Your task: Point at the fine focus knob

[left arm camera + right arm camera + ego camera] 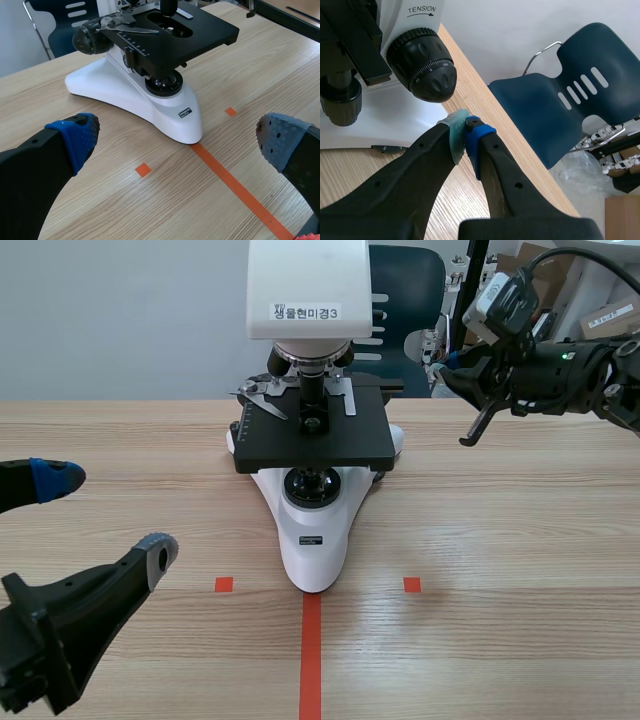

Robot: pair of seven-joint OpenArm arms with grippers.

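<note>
Our right gripper (465,132) has its two fingers pressed together with nothing between them, the pale pad and the blue pad meeting at the tip like one blunt pointer. Just ahead of that tip in the right wrist view sits the fine focus knob (436,80), the smaller numbered end of the big ribbed black dial on the side of the microscope (315,530), under the word TENSION. We see a narrow gap between pads and knob, so we judge the tip to be close but not touching. In the scene view the same gripper (472,432) hangs above the table (500,540), off the microscope's right flank. Our left gripper (105,515) is spread wide, low at the front, with the microscope's white foot ahead of it and apart from it. From here we see a few risks. The tip is aimed slightly below the dial's centre, so a straight push could end at the ribbed outer ring rather than the numbered part, and the pointing would read as the wrong knob. Going too far could press on the dial and turn it, or shove the microscope sideways across the wood. A swing toward the black stage (312,435) could catch its edge. Beyond the table edge stands a dark blue chair (570,100), out of harm's way.
</note>
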